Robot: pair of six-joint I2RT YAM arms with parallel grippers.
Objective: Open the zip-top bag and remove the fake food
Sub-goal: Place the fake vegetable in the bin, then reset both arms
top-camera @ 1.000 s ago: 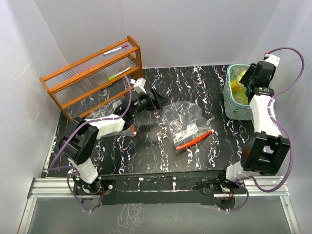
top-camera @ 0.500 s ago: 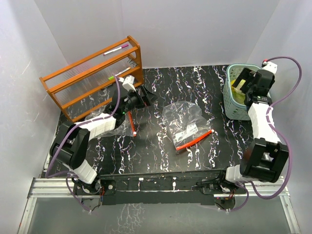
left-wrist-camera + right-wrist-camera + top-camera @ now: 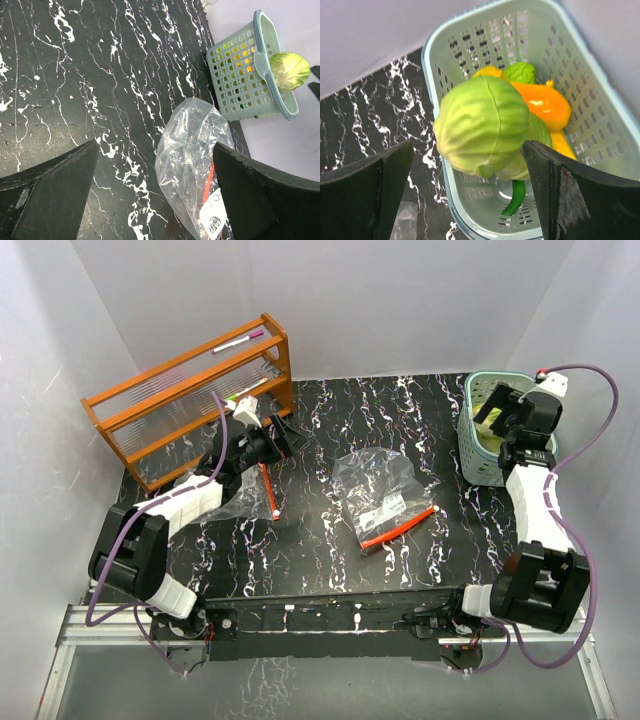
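Cabbage (image 3: 482, 125) is in basket's mouth, beyond raised right arm's (image 3: 535, 505) spread fingers (image 3: 365, 195).

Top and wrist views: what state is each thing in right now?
Zip-top bag: lying on the table, no food visible inside.
Basket: upright, holding fake food.
Cabbage: atop the pile, ungripped.
Left gripper: open, empty.
Right gripper: open, over the basket.

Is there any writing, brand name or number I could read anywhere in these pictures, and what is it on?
No text here can be read.
White label on the zip-top bag: a dark round mark and small print, too blurred to read.
Basket: no writing shows.
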